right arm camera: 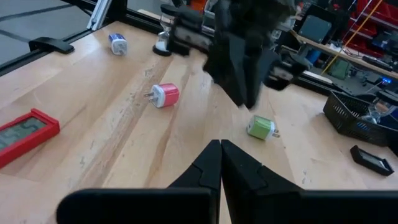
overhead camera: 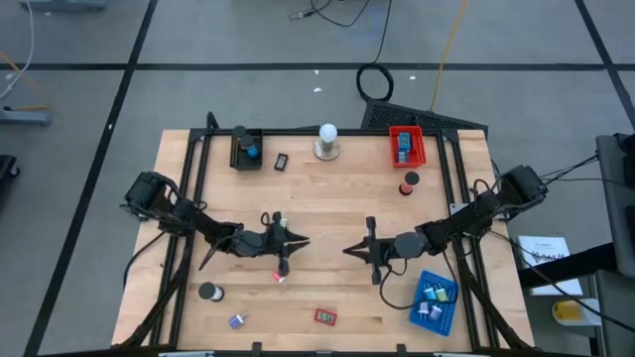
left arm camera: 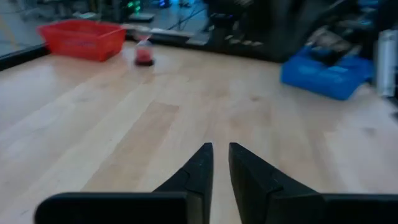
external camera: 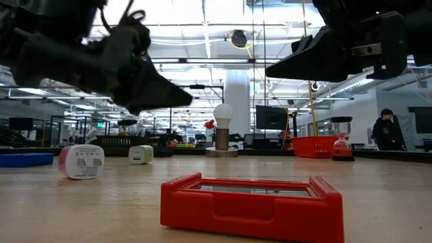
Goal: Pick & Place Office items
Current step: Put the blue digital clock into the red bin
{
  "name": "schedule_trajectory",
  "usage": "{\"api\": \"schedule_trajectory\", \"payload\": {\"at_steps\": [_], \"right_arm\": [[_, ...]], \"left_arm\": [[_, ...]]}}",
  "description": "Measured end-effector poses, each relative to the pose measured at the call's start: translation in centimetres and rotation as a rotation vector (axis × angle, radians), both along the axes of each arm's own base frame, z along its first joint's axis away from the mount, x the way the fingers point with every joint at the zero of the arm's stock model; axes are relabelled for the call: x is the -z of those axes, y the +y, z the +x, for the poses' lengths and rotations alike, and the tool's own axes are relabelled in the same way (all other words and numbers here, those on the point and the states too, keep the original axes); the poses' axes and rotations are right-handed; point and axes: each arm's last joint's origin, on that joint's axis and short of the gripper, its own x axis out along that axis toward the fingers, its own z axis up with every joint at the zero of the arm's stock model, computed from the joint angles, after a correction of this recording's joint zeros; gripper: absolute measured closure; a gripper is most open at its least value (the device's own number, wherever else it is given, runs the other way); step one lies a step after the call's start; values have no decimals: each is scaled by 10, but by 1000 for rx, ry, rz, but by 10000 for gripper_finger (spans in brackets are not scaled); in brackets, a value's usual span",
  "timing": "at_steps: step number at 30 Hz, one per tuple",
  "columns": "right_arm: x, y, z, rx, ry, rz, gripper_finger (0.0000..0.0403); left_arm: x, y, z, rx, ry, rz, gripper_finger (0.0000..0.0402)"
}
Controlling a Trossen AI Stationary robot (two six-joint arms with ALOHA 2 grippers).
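Office items lie scattered over the wooden table (overhead camera: pixel 327 203). In the high view a red flat piece with a grey screen (overhead camera: pixel 325 316) sits near the bottom centre, a purple piece (overhead camera: pixel 237 321) at lower left, a dark round roll (overhead camera: pixel 209 292) just above it, and a small red-and-white plug (overhead camera: pixel 281 277) under the left gripper (overhead camera: pixel 286 260). A black flat piece (overhead camera: pixel 281 161) lies at upper left beside the black tray (overhead camera: pixel 245 149). A red hourglass-shaped piece (overhead camera: pixel 409 183) stands below the red tray (overhead camera: pixel 406 145) at upper right. The blue tray (overhead camera: pixel 434 302) at lower right holds several small pieces. A white ball on a grey base (overhead camera: pixel 326 142) stands at top centre.

The left gripper hovers left of centre, its fingers (left arm camera: pixel 196 171) nearly together with a narrow gap, holding nothing. The right gripper (overhead camera: pixel 375 266) hovers right of centre, its fingers (right arm camera: pixel 208 167) pressed together, empty. The right wrist view also shows a green-and-white plug (right arm camera: pixel 261 127) on the wood.
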Motion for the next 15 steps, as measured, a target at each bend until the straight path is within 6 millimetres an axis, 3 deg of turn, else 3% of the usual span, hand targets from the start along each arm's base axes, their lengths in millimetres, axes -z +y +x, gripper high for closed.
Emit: {"api": "schedule_trajectory", "payload": {"at_steps": [4, 15], "right_arm": [[0, 0, 0, 0, -3, 3, 402], [-1, 0, 0, 0, -7, 5, 398]], "left_arm": [[-14, -11, -7, 38, -27, 47, 393], [-46, -25, -33, 53, 19, 98, 384]]}}
